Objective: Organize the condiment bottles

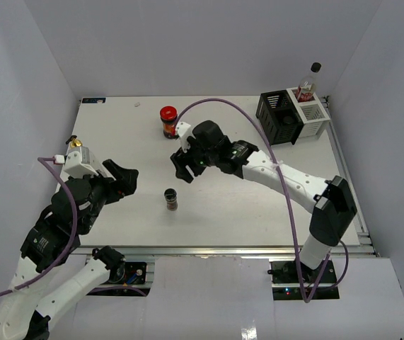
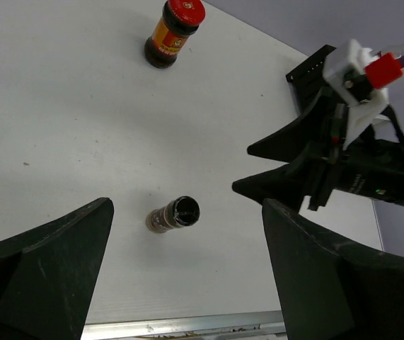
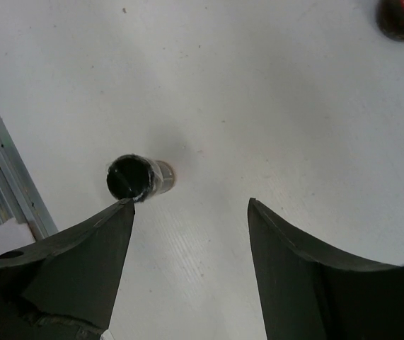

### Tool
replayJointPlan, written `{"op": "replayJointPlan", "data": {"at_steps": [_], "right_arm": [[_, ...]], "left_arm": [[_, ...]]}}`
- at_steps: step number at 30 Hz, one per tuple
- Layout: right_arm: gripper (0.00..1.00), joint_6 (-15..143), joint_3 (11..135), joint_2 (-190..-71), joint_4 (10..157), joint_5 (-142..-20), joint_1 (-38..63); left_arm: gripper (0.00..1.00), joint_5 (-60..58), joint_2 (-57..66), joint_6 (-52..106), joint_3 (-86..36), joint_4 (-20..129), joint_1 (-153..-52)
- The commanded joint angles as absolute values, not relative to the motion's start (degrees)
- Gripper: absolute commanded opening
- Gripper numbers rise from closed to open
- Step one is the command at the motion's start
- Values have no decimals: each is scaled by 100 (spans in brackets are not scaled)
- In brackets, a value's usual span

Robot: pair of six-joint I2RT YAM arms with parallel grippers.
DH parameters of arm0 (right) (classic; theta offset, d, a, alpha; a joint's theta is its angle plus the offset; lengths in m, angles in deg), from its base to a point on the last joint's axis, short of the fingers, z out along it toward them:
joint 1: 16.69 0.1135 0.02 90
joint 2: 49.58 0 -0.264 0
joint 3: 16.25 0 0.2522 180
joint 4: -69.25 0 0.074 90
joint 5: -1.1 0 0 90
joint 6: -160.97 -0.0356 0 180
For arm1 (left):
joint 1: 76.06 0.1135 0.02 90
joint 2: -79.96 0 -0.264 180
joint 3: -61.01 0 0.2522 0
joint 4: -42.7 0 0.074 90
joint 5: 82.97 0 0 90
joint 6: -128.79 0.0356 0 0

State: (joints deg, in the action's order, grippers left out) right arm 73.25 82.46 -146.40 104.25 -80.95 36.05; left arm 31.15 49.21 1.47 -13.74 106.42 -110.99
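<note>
A tiny black-capped spice shaker (image 1: 170,199) stands near the table's front middle; it also shows in the left wrist view (image 2: 175,214) and the right wrist view (image 3: 134,177). A dark jar with a red lid (image 1: 168,122) stands further back (image 2: 175,32). My left gripper (image 1: 127,180) is open and empty, left of the shaker. My right gripper (image 1: 180,168) is open and empty, above and just behind the shaker. A red-labelled bottle (image 1: 306,88) stands in the rack. A gold-topped bottle (image 1: 76,143) peeks out behind my left wrist. A second shaker is not in sight.
The black and white wire rack (image 1: 291,113) stands at the back right corner. White walls close in the table on three sides. A metal rail (image 1: 223,249) runs along the front edge.
</note>
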Motion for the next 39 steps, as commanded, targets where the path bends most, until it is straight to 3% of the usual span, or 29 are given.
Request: {"op": "replayJointPlan", "data": {"at_steps": [1, 9, 39], "right_arm": [[78, 7383, 8936, -15287, 10726, -8707, 4222], [81, 7406, 9521, -15953, 11168, -9665, 4660], [77, 7246, 8851, -16144, 10640, -9488, 4808]], "left_arm": [[97, 3154, 5235, 36, -1268, 10793, -11078], [97, 3052, 5136, 78, -1167, 10944, -11087], [98, 3032, 5284, 38, -882, 10837, -11087]]}}
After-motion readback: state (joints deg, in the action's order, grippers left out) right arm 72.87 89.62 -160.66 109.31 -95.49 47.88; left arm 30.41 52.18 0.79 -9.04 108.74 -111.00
